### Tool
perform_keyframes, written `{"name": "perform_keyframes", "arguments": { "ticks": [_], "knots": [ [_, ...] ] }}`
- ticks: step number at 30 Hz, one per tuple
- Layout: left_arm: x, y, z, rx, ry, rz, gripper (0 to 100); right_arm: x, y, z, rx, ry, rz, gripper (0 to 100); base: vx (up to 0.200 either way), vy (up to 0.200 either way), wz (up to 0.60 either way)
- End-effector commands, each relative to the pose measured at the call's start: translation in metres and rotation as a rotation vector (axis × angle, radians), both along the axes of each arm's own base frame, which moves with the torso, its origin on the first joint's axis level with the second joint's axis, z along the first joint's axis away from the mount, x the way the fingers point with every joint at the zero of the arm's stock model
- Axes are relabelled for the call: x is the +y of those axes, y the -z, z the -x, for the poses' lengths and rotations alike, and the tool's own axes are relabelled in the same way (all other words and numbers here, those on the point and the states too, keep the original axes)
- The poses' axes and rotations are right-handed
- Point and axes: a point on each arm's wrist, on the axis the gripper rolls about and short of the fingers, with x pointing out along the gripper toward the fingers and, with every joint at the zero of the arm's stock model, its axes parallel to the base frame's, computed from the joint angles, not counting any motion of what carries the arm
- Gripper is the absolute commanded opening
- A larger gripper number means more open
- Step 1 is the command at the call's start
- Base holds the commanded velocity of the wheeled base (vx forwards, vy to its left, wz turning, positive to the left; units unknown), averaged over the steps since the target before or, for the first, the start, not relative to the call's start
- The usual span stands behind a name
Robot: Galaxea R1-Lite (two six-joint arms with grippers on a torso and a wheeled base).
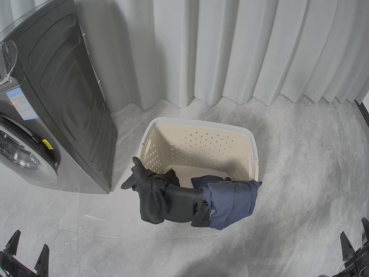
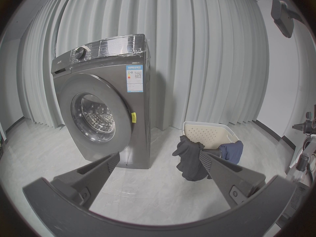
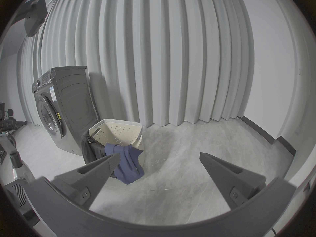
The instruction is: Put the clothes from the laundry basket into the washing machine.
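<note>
The left gripper (image 2: 158, 155) and right gripper (image 3: 159, 155) both hang spread and empty, well short of the basket (image 1: 200, 124). A black garment (image 1: 161, 201) and a blue garment (image 1: 230, 204) drape over its near rim, overlapping. Pulling one may drag the other onto the floor (image 1: 300, 166) or tip the basket. The washer (image 1: 65, 97) door (image 2: 93, 117) looks shut, so loading could stall.

Left gripper (image 2: 158, 153) and right gripper (image 3: 159, 154) each have 2 dark-grey, wedge-shaped jaws.
</note>
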Motion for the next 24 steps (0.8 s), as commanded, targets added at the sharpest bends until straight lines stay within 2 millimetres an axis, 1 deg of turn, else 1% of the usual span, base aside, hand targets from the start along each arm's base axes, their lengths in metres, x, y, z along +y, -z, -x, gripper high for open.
{"name": "perform_keyframes", "arguments": {
  "ticks": [1,13,24],
  "knots": [
    [0.0000,0.0047,-0.0003,0.004,0.000,0.000,100,0.0000,0.0053,0.0001,-0.001,0.000,0.000,100,0.000,0.200,0.00],
    [0.0000,0.0047,-0.0003,0.004,-0.001,0.000,100,0.0000,0.0053,0.0001,-0.001,0.000,0.000,100,0.000,0.200,0.00],
    [0.0000,0.0047,-0.0003,0.004,-0.001,0.000,100,0.0000,0.0053,0.0001,-0.001,0.000,0.001,100,0.000,0.000,0.00]
  ]
}}
